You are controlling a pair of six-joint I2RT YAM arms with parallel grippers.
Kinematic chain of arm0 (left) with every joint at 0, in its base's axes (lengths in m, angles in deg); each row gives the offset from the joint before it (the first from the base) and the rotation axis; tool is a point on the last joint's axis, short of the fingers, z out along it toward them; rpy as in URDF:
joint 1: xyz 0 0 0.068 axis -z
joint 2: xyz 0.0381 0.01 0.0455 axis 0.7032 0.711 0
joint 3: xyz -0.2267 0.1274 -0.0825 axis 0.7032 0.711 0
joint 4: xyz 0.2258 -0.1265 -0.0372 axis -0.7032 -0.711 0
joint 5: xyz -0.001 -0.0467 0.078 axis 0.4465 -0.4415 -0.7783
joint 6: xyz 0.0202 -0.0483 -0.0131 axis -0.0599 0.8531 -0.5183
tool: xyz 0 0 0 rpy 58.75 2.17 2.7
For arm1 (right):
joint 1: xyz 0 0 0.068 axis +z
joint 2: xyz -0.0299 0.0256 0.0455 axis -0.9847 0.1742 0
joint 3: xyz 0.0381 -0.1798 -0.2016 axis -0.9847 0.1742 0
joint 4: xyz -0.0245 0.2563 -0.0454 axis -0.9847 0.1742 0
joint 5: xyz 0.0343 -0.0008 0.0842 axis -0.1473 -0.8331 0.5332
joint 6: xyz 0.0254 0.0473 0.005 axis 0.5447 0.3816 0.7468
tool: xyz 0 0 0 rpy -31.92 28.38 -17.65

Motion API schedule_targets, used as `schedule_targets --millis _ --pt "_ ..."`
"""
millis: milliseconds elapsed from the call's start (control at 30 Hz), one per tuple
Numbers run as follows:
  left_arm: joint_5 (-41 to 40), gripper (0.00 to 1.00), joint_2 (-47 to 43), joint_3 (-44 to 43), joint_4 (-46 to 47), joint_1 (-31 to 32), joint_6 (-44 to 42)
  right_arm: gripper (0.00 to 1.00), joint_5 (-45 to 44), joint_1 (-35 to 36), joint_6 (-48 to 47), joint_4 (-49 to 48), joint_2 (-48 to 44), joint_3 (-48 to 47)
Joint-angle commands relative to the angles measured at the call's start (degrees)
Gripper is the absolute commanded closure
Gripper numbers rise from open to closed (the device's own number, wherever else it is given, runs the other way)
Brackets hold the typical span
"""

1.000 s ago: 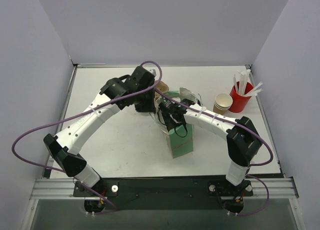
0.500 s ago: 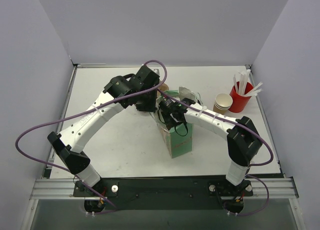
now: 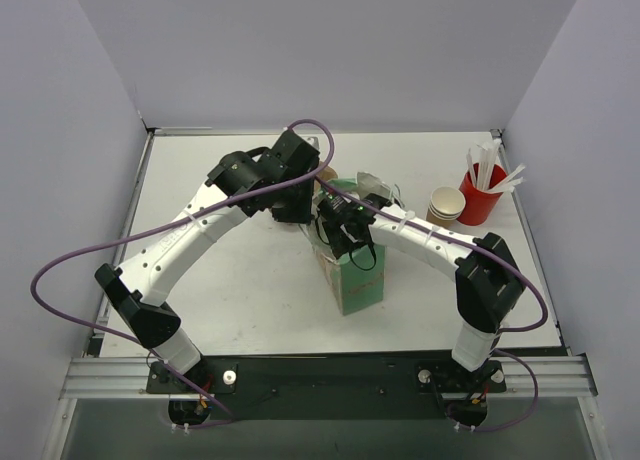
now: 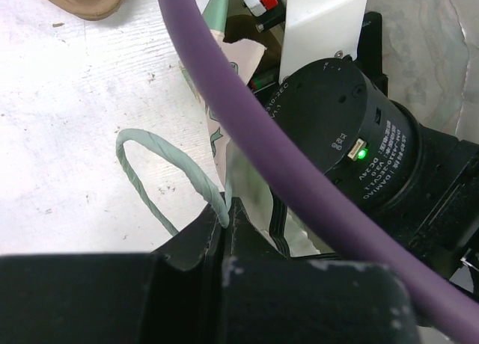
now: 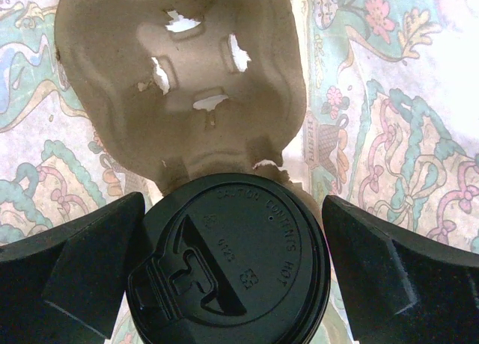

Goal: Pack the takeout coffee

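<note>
The takeout coffee (image 5: 228,262) is a cup under a black lid. It sits in one pocket of the moulded pulp carrier (image 5: 179,82), with the floral paper of the green bag (image 3: 352,278) around it. My right gripper (image 5: 232,258) is down in the bag mouth and straddles the lid. Its left finger (image 5: 75,262) touches the lid, and a thin gap shows at its right finger (image 5: 397,269). My left gripper (image 4: 224,213) is shut on the bag's green twisted handle (image 4: 153,161), just left of the bag top (image 3: 295,208).
A stack of brown paper cups (image 3: 446,206) and a red cup of white sticks (image 3: 481,193) stand at the back right. A pulp piece (image 4: 82,0) lies on the table beyond the handle. The right arm's black wrist (image 4: 344,142) crowds the left gripper.
The bag has barely moved, and both grippers rose slightly. The left gripper keeps its hold on the handle.
</note>
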State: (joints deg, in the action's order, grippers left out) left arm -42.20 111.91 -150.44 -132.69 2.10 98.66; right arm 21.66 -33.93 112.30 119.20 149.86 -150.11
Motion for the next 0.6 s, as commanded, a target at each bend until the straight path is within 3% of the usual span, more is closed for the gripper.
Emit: schedule_targets --millis 0,567 --pt "-1.2 1.00 -0.2 -2.7 -0.3 0.2 -0.7 0.00 -0.8 -0.7 -0.7 3.9 -1.6 -2.9" --pt "-1.7 1.00 -0.7 -1.5 0.7 0.2 -0.1 0.00 -0.7 -0.5 -1.1 5.3 -3.0 -4.4"
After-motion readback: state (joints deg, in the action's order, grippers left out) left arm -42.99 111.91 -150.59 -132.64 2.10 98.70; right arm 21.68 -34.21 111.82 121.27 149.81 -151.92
